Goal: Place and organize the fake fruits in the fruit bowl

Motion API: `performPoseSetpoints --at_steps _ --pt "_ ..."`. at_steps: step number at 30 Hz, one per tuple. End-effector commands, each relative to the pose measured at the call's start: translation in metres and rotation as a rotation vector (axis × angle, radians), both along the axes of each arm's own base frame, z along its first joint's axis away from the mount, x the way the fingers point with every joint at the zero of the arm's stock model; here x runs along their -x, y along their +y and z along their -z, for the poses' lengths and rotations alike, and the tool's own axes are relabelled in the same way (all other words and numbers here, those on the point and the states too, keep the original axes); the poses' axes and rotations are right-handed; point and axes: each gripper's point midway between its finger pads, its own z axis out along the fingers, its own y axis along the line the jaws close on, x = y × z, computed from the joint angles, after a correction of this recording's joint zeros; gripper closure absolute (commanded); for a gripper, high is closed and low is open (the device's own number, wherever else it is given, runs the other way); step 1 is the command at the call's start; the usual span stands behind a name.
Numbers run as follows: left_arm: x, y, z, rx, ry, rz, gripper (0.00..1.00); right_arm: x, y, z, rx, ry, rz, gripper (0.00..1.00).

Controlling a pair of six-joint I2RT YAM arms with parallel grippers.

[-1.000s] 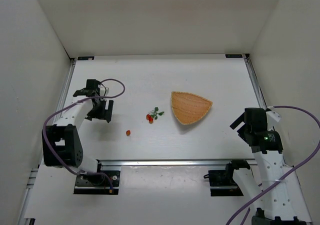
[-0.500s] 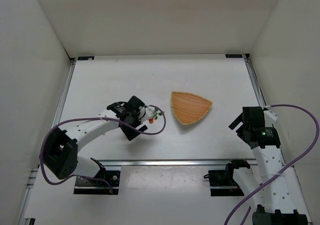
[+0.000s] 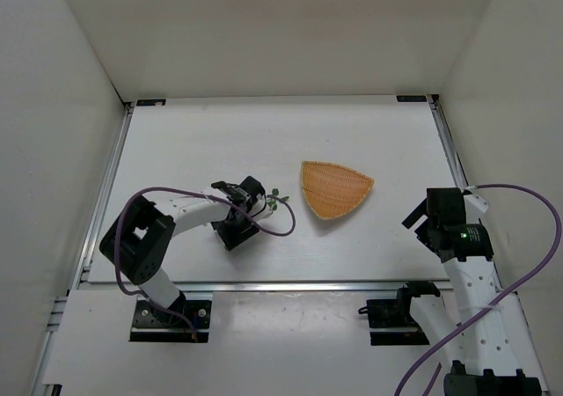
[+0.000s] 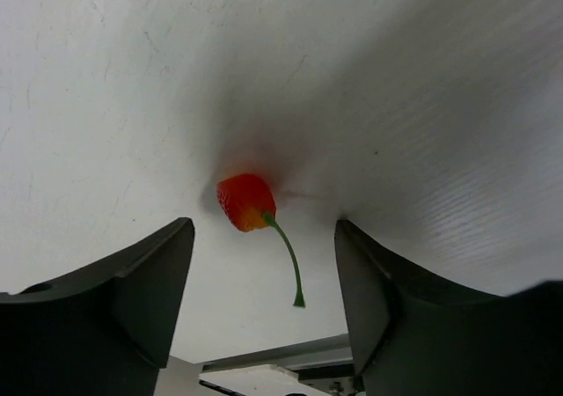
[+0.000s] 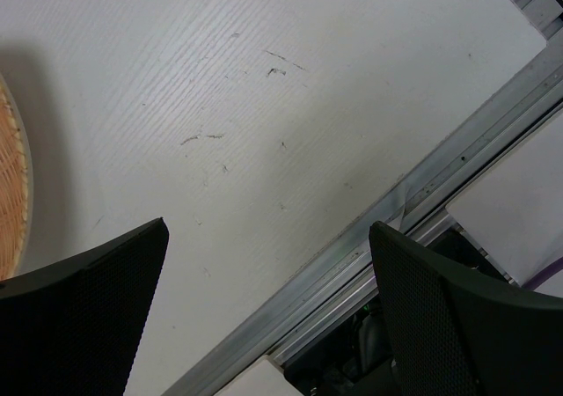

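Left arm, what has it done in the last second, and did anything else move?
It swung rightward to the loose fruit. The open left pincer now has a finger on either side of it, with nothing grasped yet. The basket and right arm stayed put.

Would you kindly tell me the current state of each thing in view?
Loose fruit: lying on the table, ungripped.
Left gripper: open, straddling the loose fruit.
Basket: upright, empty.
Fruit cluster: on the table, outside the basket, partly hidden.
Right gripper: open, empty.
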Motion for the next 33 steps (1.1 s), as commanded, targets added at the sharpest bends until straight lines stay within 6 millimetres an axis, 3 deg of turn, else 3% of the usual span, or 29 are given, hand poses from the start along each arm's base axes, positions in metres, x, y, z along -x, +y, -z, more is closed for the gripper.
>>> performPoseSetpoints --at_steps 1,10,16,20,24,27,28,30,31,33 --pt "-0.014 -0.012 -0.005 0.029 -0.051 -0.022 0.26 -0.002 -0.001 -0.001 0.003 -0.008 0.006 0.01" --pt "-0.025 -0.015 -0.001 0.054 -0.048 -0.068 0.42 -0.001 -0.001 -0.002 0.003 -0.017 0.006 0.01" --pt "-0.026 -0.018 -0.001 0.059 -0.042 -0.058 0.7 -0.001 -0.001 -0.002 0.003 -0.017 0.006 0.01" --pt "-0.026 -0.018 -0.001 0.06 -0.042 -0.058 0.75 -0.001 -0.001 -0.002 0.003 -0.017 0.006 0.01" --pt "-0.038 -0.019 -0.02 0.063 -0.103 -0.063 0.78 -0.001 -0.001 -0.002 0.003 -0.017 0.006 0.01" --pt "-0.055 -0.043 -0.047 0.104 -0.183 -0.028 0.78 -0.001 0.001 -0.002 -0.005 -0.017 0.001 0.01" --pt "-0.065 -0.063 -0.068 0.145 -0.228 0.009 0.78 -0.004 0.003 -0.001 -0.014 -0.016 -0.004 0.01" --pt "-0.077 -0.085 -0.084 0.166 -0.265 0.054 0.78 -0.006 0.004 0.001 -0.017 -0.002 -0.016 0.01" --pt "-0.088 -0.114 -0.1 0.203 -0.302 0.101 0.78 -0.005 0.004 0.004 -0.016 0.007 -0.016 0.01" --pt "-0.1 -0.143 -0.115 0.237 -0.337 0.144 0.78 -0.006 0.009 0.008 -0.039 0.028 -0.03 0.01"
